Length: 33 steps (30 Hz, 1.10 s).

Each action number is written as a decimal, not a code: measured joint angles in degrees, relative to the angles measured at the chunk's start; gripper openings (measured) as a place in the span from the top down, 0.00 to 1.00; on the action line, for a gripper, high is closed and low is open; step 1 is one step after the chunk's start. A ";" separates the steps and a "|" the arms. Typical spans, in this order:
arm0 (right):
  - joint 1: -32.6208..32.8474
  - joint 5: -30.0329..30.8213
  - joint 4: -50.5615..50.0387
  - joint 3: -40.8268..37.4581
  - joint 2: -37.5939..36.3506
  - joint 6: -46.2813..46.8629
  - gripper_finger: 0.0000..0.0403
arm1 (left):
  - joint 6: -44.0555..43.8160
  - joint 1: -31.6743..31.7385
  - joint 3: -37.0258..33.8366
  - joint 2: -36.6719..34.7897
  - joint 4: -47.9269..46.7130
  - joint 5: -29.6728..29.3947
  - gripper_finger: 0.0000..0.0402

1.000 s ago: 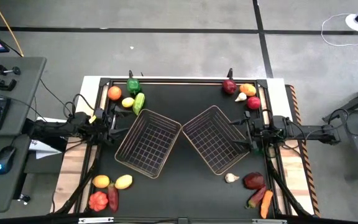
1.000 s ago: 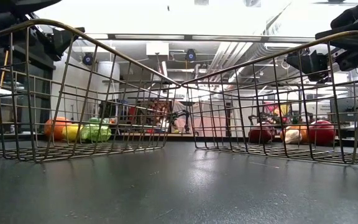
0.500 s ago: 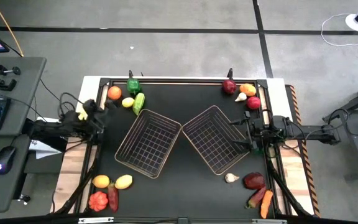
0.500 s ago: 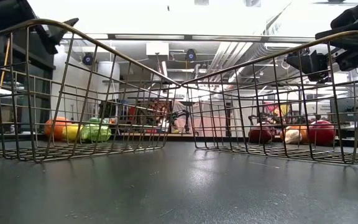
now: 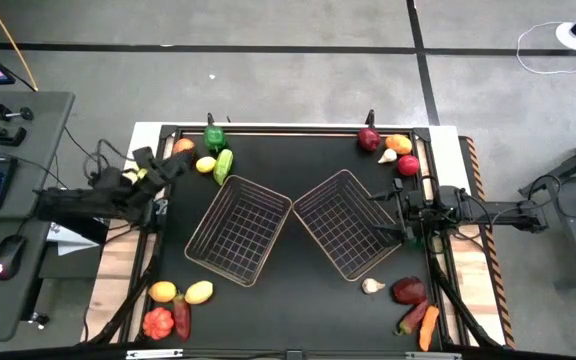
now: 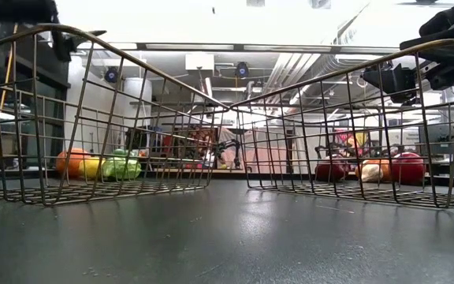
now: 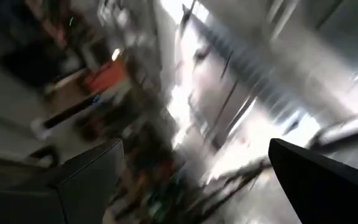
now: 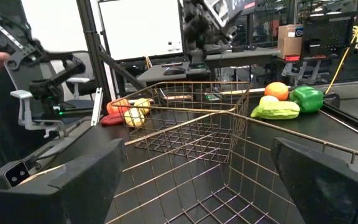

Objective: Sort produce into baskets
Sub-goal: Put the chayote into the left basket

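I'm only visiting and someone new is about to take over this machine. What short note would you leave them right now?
Left tool: open, empty, raised near the far-left produce group.
Right tool: open, empty, at the right edge of the right basket.
Produce: four groups at the table's corners; the others are far right, near left and near right.
Done: nothing; the left basket and the right basket hold no produce.
Left: every piece is still to be sorted.

arms: dark, slender, jointed | cables: black (trailing off the sides)
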 joint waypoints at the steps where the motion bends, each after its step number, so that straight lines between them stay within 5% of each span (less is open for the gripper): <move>1: -0.01 -0.01 0.01 -0.02 0.00 0.00 0.01 | 0.56 0.97 3.88 2.03 -5.70 0.77 0.02; 7: -0.01 -0.01 0.01 0.00 0.00 0.00 0.01 | -0.12 11.12 28.99 13.36 -50.64 1.56 0.02; 10: -0.01 -0.01 0.00 -0.01 0.00 0.00 0.01 | -0.66 17.37 35.87 20.98 -62.95 8.67 0.02; 15: -0.01 -0.01 0.01 -0.01 0.00 0.00 0.01 | 5.71 27.96 39.00 36.53 -64.84 26.90 0.02; 20: -0.01 0.01 0.01 0.00 0.00 0.00 0.01 | 11.29 39.07 41.87 51.33 -65.92 33.98 0.02; 26: -0.01 -0.01 -0.01 -0.01 0.00 0.00 0.01 | 15.21 46.20 43.77 61.73 -67.93 34.99 0.02; 33: -0.01 0.00 0.00 -0.01 0.00 0.00 0.01 | 16.12 47.22 43.77 69.57 -67.58 31.93 0.02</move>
